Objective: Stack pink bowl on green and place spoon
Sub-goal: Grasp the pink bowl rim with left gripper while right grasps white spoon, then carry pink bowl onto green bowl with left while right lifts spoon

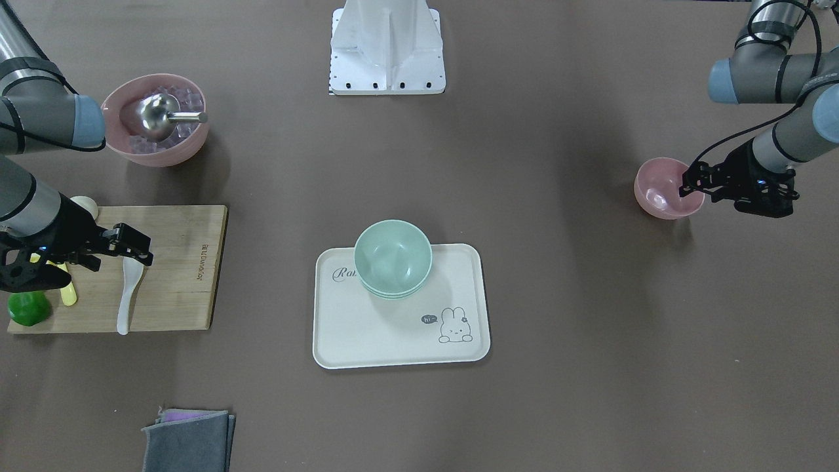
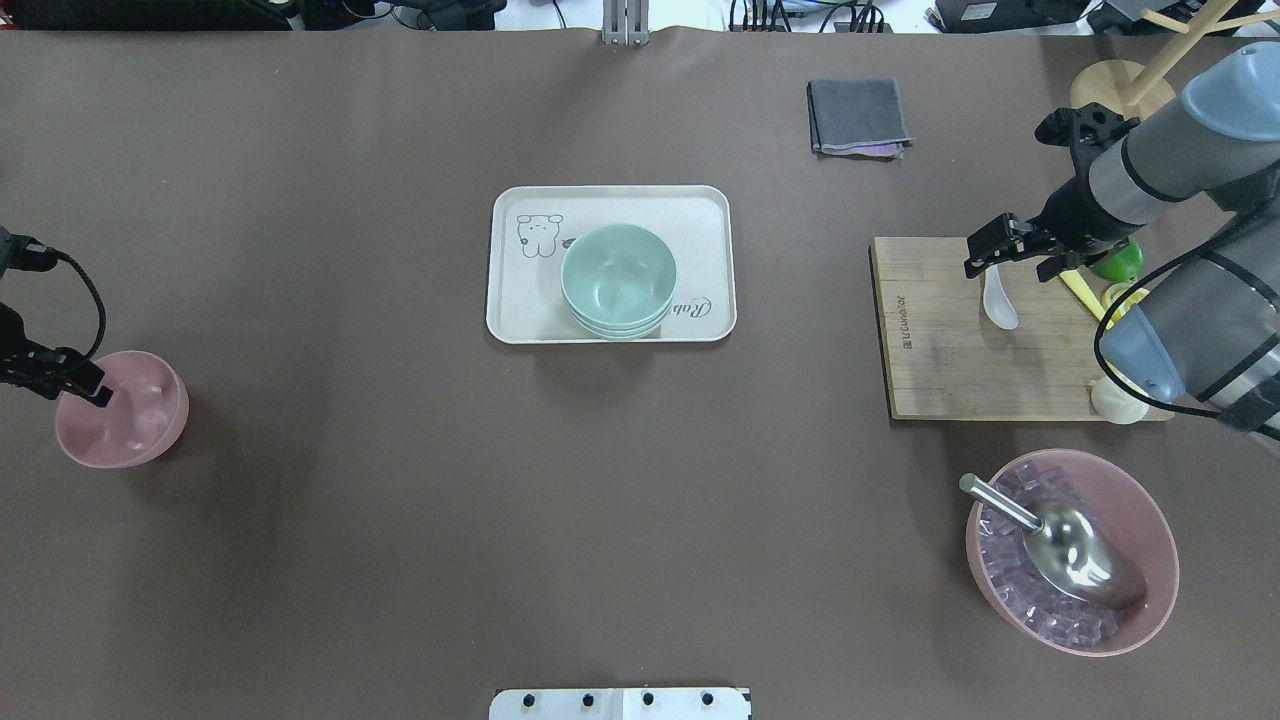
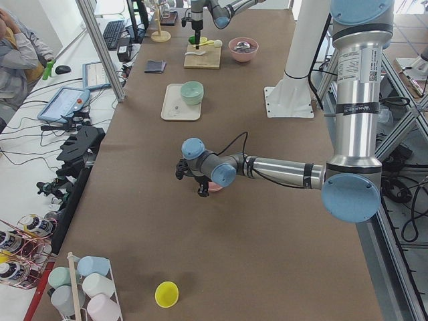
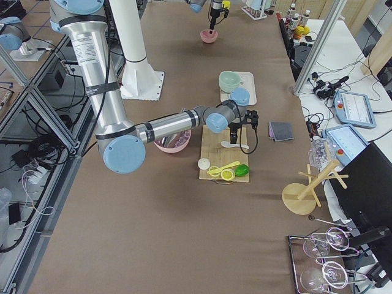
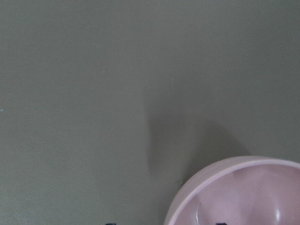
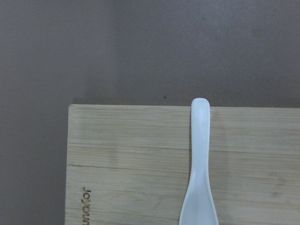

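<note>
The small pink bowl stands alone on the brown table at my far left; it also shows in the overhead view and the left wrist view. My left gripper is open at its rim, one finger inside and one outside. The green bowls sit stacked on the cream tray at the table's middle. The white spoon lies on the wooden cutting board. My right gripper is open and hovers just above the spoon.
A large pink bowl with ice cubes and a metal scoop stands near the board. A green fruit, a yellow item and a white ball lie at the board's outer end. A grey cloth lies at the far side.
</note>
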Motion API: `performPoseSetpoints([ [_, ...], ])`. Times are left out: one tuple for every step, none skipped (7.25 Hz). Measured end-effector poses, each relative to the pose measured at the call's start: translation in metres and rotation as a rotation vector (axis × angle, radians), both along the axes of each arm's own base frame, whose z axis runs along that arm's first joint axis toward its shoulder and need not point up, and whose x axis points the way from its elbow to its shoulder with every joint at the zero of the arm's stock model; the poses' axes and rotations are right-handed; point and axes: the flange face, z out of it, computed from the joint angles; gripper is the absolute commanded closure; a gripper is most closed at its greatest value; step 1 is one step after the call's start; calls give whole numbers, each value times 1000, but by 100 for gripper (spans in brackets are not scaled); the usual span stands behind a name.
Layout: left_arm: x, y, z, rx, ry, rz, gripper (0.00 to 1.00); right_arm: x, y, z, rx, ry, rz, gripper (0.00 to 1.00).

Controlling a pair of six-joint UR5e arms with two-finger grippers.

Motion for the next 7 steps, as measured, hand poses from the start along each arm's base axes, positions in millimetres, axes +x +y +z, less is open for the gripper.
performPoseSetpoints([
  [4,-2,-6,-4,16,7,100,-5,-4,-2,0,0,-2,0],
  [10,-8,-18,-10,43,10,100,-8,-9,-2,-3,2,-3,0],
  [21,-20,-41,-27,83,2,100,-12,-14,1,-9,6,-3,0],
  [35,-40,-81,-56,128,-31,100,-15,-18,1,-12,8,-3,0],
  [55,-68,-142,-95,176,-81,100,-16,-21,1,-15,10,-3,0],
  [81,-94,-208,-125,211,-114,100,-18,-22,3,-20,14,-4,0],
  [115,-116,-279,-147,231,-141,100,-21,-24,6,-26,19,-4,0],
])
